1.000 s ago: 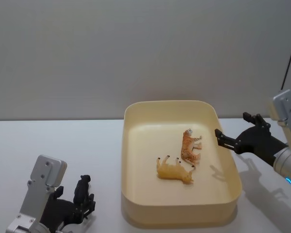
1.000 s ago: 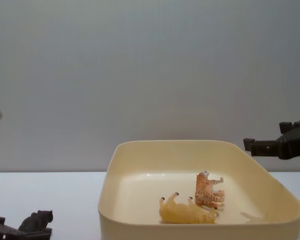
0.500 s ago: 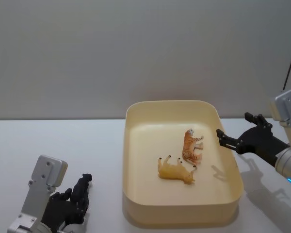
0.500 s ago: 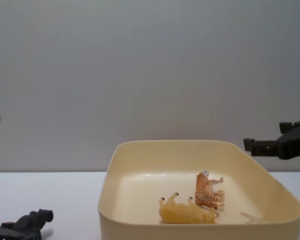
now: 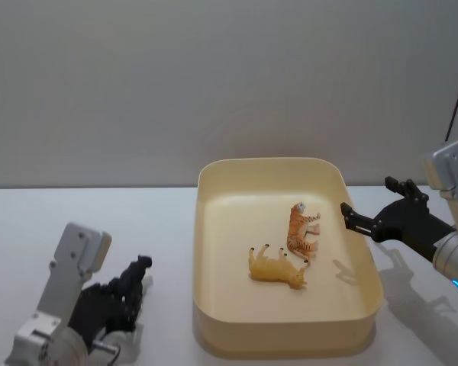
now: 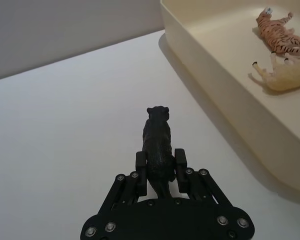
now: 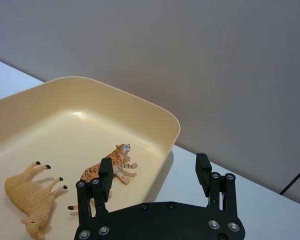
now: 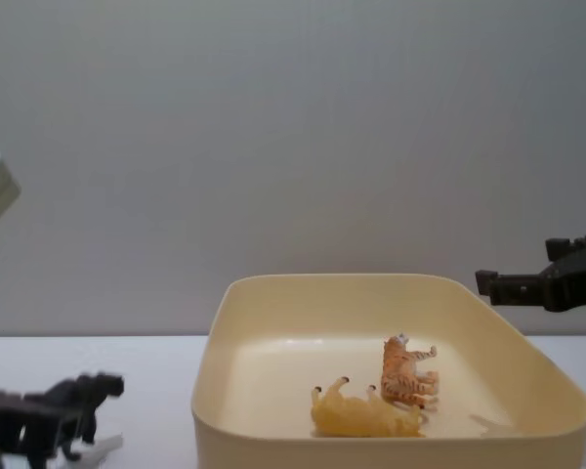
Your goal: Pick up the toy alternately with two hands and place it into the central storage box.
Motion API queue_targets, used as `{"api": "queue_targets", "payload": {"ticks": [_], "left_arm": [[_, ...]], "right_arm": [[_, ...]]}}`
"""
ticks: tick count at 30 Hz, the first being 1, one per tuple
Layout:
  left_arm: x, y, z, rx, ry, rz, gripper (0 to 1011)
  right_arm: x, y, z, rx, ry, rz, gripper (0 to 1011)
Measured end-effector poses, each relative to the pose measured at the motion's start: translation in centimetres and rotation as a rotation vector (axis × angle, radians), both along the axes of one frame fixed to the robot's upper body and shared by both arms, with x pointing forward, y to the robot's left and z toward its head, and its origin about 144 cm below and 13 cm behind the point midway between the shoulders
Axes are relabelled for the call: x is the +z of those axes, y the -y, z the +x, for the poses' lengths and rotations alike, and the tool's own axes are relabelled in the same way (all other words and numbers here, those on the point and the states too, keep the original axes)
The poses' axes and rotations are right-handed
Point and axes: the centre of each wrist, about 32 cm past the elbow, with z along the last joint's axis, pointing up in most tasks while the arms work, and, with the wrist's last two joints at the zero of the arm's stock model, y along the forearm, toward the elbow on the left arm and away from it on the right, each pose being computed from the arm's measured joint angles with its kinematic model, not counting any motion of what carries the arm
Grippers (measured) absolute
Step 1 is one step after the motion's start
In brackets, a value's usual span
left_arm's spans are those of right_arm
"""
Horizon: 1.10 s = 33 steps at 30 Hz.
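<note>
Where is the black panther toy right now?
The black panther toy is held in the left gripper, above the table left of the storage box.

**Soft, even light with faint shadows**

The light is diffuse and moderately bright, falling from above. The tub throws a soft shadow on the white table. Inside it, a small shadow lies on the floor near the right wall. A mild sheen marks the tub's far inner wall. In the chest view the left gripper is blurred.
</note>
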Motion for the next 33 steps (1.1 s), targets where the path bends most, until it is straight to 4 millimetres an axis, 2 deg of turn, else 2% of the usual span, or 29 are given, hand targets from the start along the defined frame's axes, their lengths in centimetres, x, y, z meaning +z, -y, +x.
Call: {"api": "queue_targets", "payload": {"ticks": [18, 33], "left_arm": [[4.7, 0.1, 4.3, -0.077, 0.086, -0.013, 295], [6.5, 0.5, 8.6, -0.172, 0.089, -0.034, 295]], "right_arm": [[0.0, 0.0, 0.0, 0.000, 0.000, 0.000, 1001], [0.0, 0.0, 0.0, 0.000, 0.000, 0.000, 1001]]}}
